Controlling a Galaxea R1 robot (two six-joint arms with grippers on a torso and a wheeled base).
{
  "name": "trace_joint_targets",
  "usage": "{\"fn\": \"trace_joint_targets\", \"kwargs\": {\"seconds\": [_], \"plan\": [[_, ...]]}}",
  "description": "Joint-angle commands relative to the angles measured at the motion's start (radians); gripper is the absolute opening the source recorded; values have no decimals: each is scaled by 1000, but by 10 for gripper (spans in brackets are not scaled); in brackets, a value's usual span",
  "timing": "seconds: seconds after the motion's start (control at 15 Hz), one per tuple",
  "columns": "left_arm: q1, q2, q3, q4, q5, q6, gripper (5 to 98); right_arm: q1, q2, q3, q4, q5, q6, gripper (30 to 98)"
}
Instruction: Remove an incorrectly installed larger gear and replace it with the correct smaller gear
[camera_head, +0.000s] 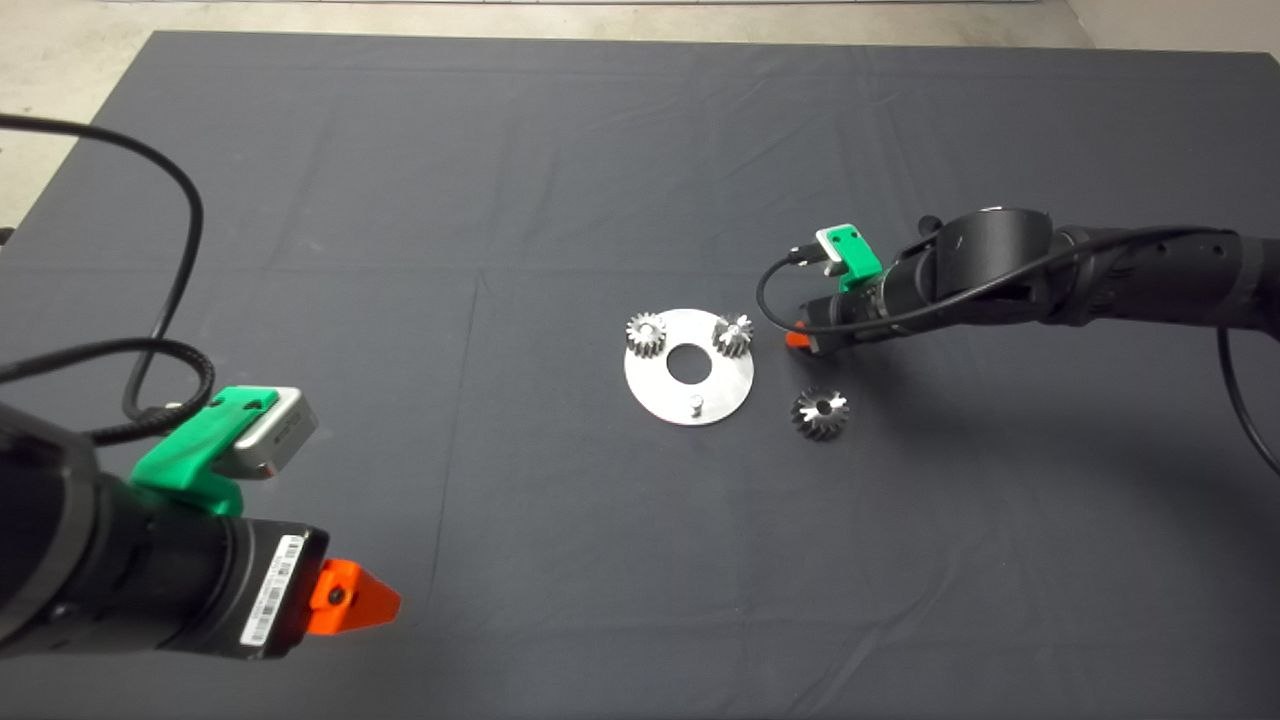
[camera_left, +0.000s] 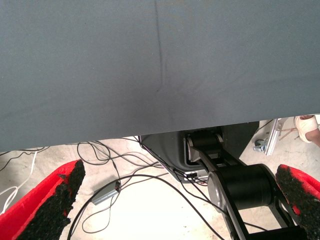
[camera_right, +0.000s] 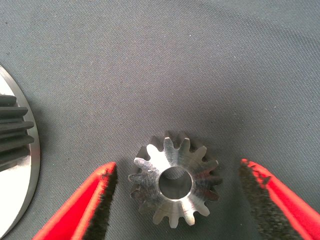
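Quick status from my side. My right gripper (camera_head: 800, 340) is low over the mat (camera_head: 400, 200), just off the right edge of the round silver plate (camera_head: 655, 390). Its fingers are spread wide and it's got hold of nothing. In the right wrist view the larger gear (camera_right: 174, 185) lies flat on the mat, hole up, framed between my 2 pads with clear mat on both sides of it, so no contact.

From above, that larger gear sits just beside the plate, toward the near edge of the mat from my right fingertips. Being flat and round, it has no long axis to line up with.

The plate carries 2 small silver gears (camera_head: 647, 333) on its far side. The peg (camera_head: 697, 403) at its near edge is bare, so I'd say removal is done and that peg is where the replacement goes.

Annoying part: I can't spot the smaller gear in any view, so I can't say which way it lies from me. The right arm is clearly the closer one to the plate. My left gripper (camera_head: 365, 598) is parked at the lower left, well away, fingers apart and empty.
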Motion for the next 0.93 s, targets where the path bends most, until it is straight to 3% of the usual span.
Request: {"fn": "trace_joint_targets", "kwargs": {"seconds": [0.0,0.27,0.4,0.87], "plan": [[-5,0,16,-16,1,-6,979,21,0,5,-23,5,10,630],[-5,0,16,-16,1,-7,979,21,1,5,-23,5,10,607],[-5,0,16,-16,1,-6,979,21,2,3,-23,5,19,554],[-5,0,16,-16,1,-8,979,18,11,0,-23,10,51,485]]}}
